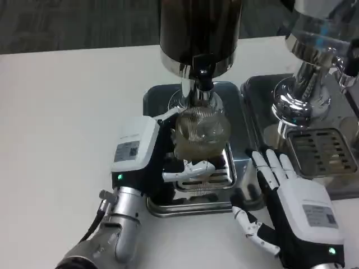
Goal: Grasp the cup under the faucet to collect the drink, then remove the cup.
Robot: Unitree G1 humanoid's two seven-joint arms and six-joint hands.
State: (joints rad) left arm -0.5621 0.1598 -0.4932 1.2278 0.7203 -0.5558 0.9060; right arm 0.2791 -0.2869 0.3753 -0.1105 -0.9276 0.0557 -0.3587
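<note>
A clear ribbed glass cup [201,133] stands on the drip tray [190,204] right under the black faucet [202,78] of the dark drink dispenser [199,31]. Brownish drink shows in its lower part. My left hand [147,154] grips the cup from its left side, with fingers [190,168] wrapped across the cup's front base. My right hand [283,193] is held just above the table to the right of the tray, fingers spread, holding nothing.
A second, chrome dispenser [314,67] with its own grated tray [322,151] stands at the right, just beyond my right hand. Bare white table [61,123] stretches to the left and front.
</note>
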